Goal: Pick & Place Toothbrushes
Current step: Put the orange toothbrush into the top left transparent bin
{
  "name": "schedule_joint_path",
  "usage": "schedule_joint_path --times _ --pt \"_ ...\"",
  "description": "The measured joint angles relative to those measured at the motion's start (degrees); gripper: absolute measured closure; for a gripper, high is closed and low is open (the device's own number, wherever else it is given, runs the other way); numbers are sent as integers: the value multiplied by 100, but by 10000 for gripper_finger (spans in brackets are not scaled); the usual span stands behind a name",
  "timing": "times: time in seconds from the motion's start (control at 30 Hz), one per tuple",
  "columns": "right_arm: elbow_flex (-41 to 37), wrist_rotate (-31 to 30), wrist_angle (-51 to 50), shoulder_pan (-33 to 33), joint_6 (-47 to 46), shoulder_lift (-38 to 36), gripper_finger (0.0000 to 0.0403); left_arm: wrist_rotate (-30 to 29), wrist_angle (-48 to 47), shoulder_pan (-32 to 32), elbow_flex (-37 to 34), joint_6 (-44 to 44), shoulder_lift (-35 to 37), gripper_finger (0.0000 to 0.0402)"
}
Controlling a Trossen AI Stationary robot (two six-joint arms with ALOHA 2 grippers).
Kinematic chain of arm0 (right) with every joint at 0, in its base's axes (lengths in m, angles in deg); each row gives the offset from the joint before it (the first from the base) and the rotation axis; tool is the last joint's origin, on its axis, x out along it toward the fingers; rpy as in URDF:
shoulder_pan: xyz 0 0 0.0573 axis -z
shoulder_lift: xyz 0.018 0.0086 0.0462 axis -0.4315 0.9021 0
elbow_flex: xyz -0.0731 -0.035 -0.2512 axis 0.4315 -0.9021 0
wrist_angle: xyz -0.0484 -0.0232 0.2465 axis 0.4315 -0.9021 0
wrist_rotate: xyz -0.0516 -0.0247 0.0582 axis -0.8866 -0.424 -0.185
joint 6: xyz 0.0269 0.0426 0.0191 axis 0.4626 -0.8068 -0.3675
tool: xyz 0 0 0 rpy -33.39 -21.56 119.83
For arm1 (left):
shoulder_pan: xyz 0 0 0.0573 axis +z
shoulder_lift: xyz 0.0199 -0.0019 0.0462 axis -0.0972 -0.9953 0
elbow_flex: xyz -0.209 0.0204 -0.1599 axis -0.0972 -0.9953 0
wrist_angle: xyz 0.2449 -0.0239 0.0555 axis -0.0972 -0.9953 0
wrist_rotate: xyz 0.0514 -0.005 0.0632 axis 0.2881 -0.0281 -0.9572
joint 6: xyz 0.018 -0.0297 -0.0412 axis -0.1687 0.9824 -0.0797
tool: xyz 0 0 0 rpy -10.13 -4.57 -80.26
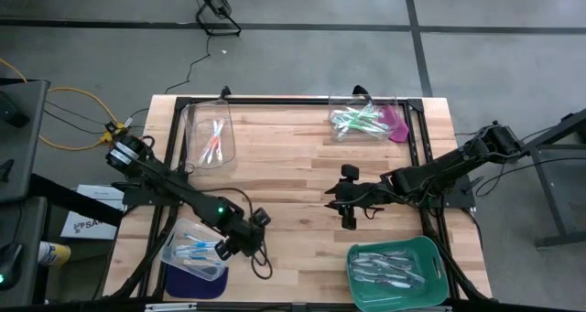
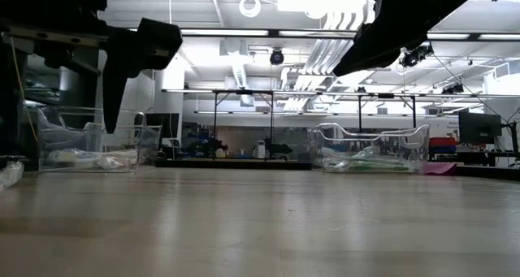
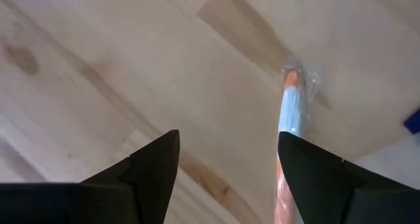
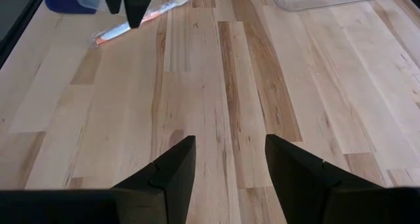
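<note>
From above we see a pale wooden table [image 1: 293, 166] on grey floor; the left gripper [image 1: 240, 243] hovers by a clear bin [image 1: 194, 248] of blue toothbrushes [image 1: 197, 250], the right gripper [image 1: 349, 200] at mid-table. Level with the table, an open workshop with ceiling lights lies behind two clear bins [image 2: 370, 157]. Past the left wrist, released fingers [image 3: 154, 168] straddle bare planks beside an orange-and-blue toothbrush [image 3: 289, 119]. Past the right wrist, parted empty fingers [image 4: 177, 168] face that toothbrush on the boards.
</note>
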Motion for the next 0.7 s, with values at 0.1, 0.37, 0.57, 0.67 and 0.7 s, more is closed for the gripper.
schedule_joint_path --times 0.1,0.37,0.57,0.67,0.7 --pt "0 0 0 -1 0 0 226 86 -65 -69 174 14 -257 149" --pt "-1 0 -2 -1 -20 0 226 227 -240 -408 632 -3 -791 149" --pt "0 0 4 -1 -20 0 226 163 -495 -484 725 222 -893 149" --pt "-1 0 3 -1 -20 0 226 161 -504 -483 724 132 -895 149" --pt "-2 0 3 -1 -20 0 226 157 -501 -483 724 -1 -895 149"
